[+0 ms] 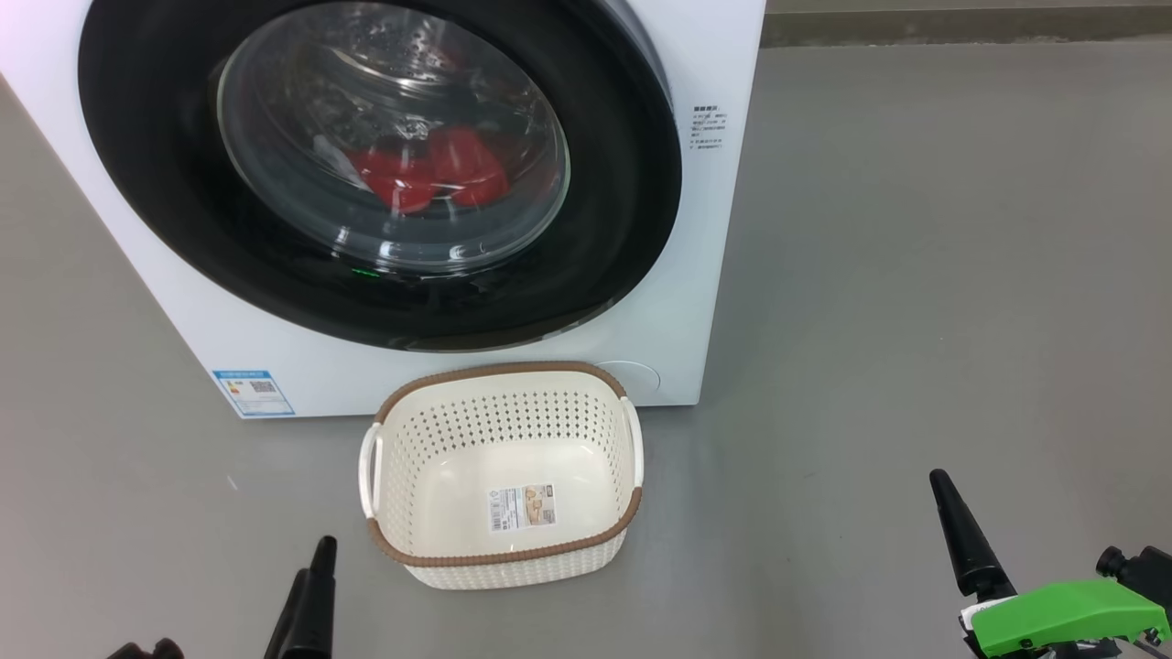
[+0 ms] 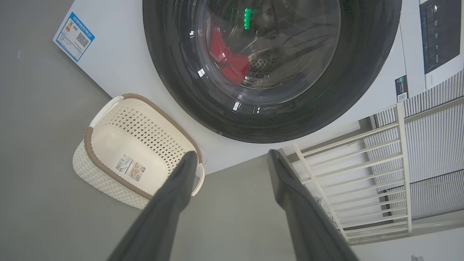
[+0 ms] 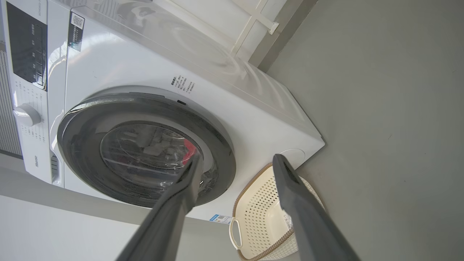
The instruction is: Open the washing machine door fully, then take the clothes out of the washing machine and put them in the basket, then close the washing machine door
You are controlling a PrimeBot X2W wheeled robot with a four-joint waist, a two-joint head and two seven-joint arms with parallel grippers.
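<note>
As you look down at the washing machine (image 1: 710, 302), door: the washing machine door (image 1: 156, 165) sits shut.
Clothes: red clothes (image 1: 430, 174) lie behind its glass.
Basket: your basket (image 1: 499, 371) stands on the floor (image 1: 916, 275) just before the machine.
Pincers: your left pincer (image 2: 232, 152) and right pincer (image 3: 238, 156) are both spread, pinching nothing.

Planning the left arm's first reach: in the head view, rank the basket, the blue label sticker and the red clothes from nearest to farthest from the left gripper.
1. basket, on the floor just right of the left gripper.
2. blue label sticker, ahead on the washing machine's lower front corner.
3. red clothes, farthest, inside behind the closed washing machine door.
</note>
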